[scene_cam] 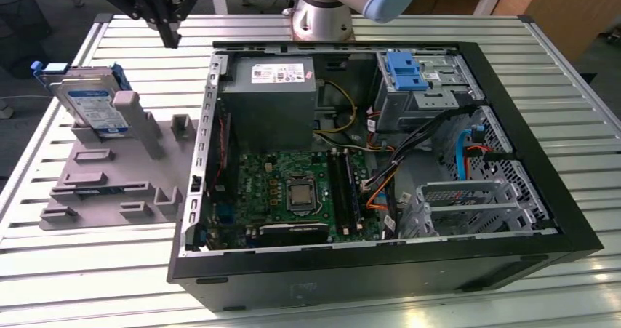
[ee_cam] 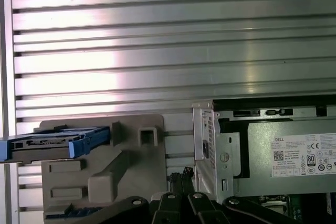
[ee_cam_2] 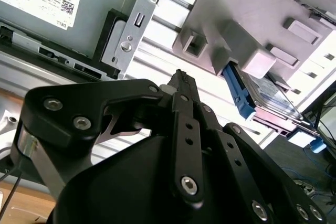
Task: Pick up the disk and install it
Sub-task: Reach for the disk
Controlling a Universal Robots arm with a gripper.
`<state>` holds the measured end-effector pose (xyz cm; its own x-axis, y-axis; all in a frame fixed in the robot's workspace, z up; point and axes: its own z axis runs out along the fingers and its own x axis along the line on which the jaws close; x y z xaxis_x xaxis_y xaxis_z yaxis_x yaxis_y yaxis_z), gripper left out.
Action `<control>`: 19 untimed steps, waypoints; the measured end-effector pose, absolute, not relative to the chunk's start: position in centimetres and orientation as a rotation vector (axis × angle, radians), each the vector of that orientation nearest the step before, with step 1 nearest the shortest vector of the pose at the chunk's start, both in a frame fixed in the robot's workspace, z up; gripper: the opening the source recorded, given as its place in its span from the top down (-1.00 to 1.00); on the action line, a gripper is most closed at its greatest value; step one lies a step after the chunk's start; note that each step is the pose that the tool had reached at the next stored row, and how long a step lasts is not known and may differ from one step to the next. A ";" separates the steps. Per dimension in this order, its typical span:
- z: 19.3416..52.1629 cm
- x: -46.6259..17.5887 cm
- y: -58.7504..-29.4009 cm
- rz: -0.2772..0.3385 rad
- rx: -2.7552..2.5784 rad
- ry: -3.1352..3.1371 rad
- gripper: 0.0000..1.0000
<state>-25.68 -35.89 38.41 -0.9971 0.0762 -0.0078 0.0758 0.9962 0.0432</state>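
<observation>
1. Far on the exterior view's left you've got the disk [scene_cam: 89,101], standing on edge in a grey holder [scene_cam: 116,186]. Blue frame around it, label face out, nothing gripping it.
2. The holder sits on the slatted metal surface [scene_cam: 97,259], just beside the open PC case [scene_cam: 388,270].
3. The pincer [scene_cam: 173,41] hangs above the surface, beyond the holder & near the case's far corner, well apart from the disk. Jaws narrow, tips together, nothing btwn them. You can check it in both wrist views: pincer [ee_cam_2: 181,77] [ee_cam: 178,176], w/ the disk [ee_cam_2: 241,93] [ee_cam: 52,142] edge-on in its slot.
4. Inside the case: big grey box [scene_cam: 267,99] w/ white sticker, then the motherboard [scene_cam: 281,190] nearer the camera.
5. Toward the exterior view's right: a blue latch [scene_cam: 403,72] on the metal bay at the case's far side.
</observation>
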 end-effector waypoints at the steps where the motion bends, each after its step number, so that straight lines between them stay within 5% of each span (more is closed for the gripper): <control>1: 38.4 -25.8 -35.9 0.067 0.119 3.129 0.79; 19: 38.3 -27.5 -35.6 0.067 0.119 3.129 0.79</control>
<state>-27.53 -35.58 38.30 -0.9971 0.0762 -0.0077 0.0758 0.9962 0.0431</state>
